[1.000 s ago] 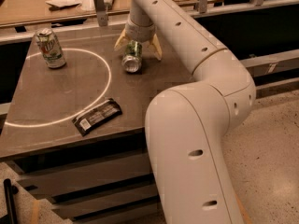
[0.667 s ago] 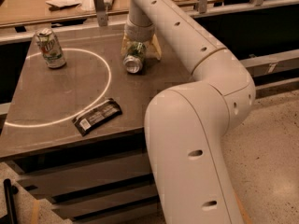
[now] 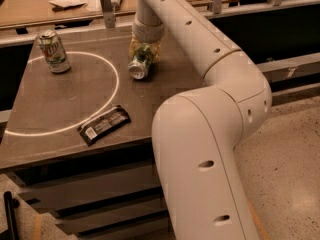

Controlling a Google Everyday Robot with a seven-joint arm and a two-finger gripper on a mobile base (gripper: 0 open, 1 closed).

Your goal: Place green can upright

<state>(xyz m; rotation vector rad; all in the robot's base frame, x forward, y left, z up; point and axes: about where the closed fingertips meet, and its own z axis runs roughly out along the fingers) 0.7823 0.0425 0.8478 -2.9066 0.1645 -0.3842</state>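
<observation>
The green can (image 3: 140, 63) lies tilted on its side on the dark table (image 3: 60, 99), just outside the right edge of the white circle, with its silver end facing the front. My gripper (image 3: 145, 50) comes down from above onto the can's far half. Its pale yellowish fingers (image 3: 156, 48) are closed in against the can's sides. The far end of the can is hidden by the gripper.
A white-and-green can with a red logo (image 3: 54, 51) stands upright at the back left, just inside the white circle's line (image 3: 112, 91). A black snack bar (image 3: 104, 124) lies near the front edge. My arm's big white links (image 3: 200, 149) cover the table's right side. A cluttered counter (image 3: 60, 4) runs behind.
The gripper's fingers, spread wide on either side of the can before, have closed in on it. The can has stayed in about the same place.
</observation>
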